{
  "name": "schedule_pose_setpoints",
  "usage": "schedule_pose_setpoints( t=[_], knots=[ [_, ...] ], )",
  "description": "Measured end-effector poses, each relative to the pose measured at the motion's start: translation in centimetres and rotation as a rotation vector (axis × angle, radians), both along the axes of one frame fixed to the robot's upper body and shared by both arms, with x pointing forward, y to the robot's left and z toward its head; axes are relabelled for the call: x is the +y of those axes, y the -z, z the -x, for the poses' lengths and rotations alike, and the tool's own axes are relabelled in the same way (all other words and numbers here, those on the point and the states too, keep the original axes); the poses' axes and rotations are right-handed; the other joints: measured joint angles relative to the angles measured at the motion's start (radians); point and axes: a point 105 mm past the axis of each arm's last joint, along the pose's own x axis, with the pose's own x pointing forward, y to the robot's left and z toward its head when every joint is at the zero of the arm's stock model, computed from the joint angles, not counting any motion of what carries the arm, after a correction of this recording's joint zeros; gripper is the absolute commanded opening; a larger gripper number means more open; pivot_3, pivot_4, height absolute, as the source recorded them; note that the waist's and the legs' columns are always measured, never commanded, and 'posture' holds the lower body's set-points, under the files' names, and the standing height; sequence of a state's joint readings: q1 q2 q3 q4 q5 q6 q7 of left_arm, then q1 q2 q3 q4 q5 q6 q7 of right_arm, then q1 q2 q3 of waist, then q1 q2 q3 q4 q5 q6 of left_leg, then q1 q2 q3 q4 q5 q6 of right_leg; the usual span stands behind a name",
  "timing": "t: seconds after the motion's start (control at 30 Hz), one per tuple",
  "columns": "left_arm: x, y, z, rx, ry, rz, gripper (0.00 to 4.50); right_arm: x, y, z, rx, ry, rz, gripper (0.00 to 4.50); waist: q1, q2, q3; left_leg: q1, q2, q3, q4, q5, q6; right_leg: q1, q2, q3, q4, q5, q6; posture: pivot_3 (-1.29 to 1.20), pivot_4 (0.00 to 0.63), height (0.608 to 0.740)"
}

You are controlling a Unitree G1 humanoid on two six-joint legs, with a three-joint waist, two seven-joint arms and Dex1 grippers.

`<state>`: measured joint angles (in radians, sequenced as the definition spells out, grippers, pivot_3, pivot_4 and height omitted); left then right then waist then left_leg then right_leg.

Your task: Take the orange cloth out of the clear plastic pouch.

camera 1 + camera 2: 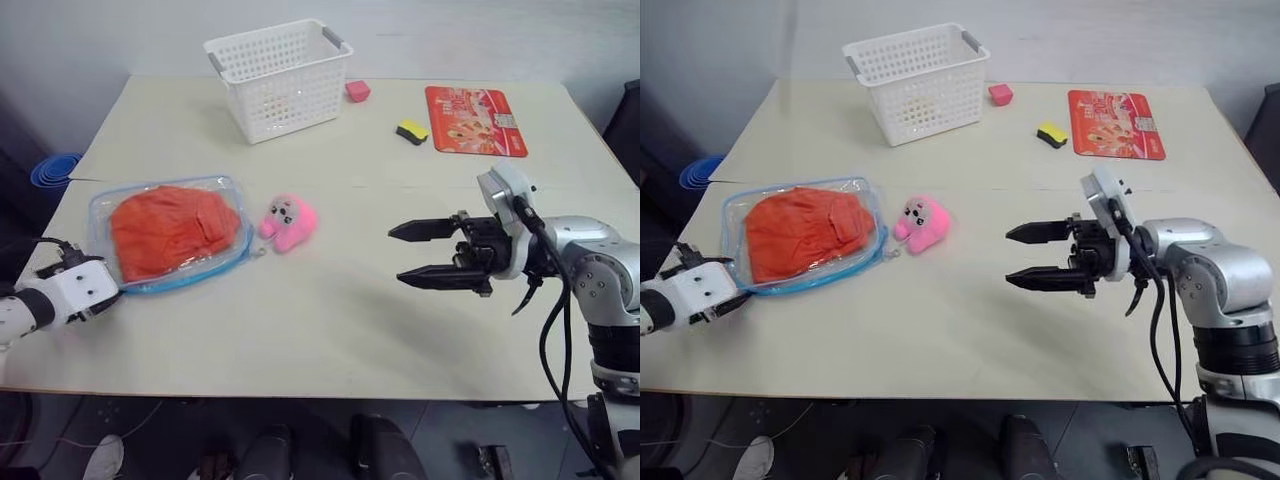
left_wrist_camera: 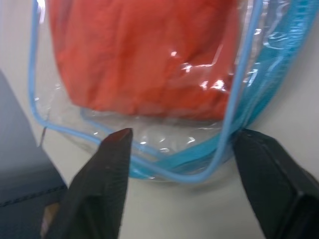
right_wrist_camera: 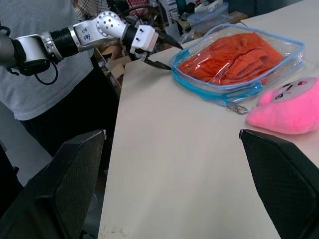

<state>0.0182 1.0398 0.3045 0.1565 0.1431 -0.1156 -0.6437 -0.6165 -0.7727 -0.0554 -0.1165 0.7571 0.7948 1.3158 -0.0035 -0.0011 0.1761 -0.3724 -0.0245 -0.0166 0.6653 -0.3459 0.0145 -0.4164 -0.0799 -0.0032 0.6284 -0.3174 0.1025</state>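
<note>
Just now both grippers' fingers gape empty, left gripper (image 3: 162,51) straddling the clear plastic pouch's (image 2: 234,114) corner.

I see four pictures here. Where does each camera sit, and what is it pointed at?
Left eye and right eye views: on the head, looking down over the table; both arms show, the right end effector open.
Left wrist view: on the left arm, facing the clear plastic pouch with the orange cloth inside, between its own fingers.
Right wrist view: on the right arm, facing across the table to the left end effector.
Shared: all views show pouch and cloth.
</note>
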Motion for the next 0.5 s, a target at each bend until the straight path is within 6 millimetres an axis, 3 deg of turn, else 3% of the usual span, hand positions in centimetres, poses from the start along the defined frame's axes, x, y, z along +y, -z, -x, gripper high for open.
schedule_pose_setpoints(
  t=[0.27,0.5],
  knots=[
    [-0.7,0.3,0.0,0.011,0.045,0.002,0.06,-0.1,0.2,0.0,0.011,0.015,-0.008,4.5,0.001,0.0,0.0,0.0,0.0,0.0,0.002,0.0,0.0,0.0,0.0,0.0,0.001,0.0,0.0,0.0,0.15,0.74],
    [-1.6,0.0,-1.1,-0.003,0.084,-0.015,0.02,-0.9,-0.1,0.1,-0.004,0.043,-0.009,4.5,0.003,0.0,0.0,0.0,0.0,0.0,0.002,0.001,0.0,0.0,0.0,0.0,0.002,0.0,0.0,0.0,0.15,0.74]
  ],
)
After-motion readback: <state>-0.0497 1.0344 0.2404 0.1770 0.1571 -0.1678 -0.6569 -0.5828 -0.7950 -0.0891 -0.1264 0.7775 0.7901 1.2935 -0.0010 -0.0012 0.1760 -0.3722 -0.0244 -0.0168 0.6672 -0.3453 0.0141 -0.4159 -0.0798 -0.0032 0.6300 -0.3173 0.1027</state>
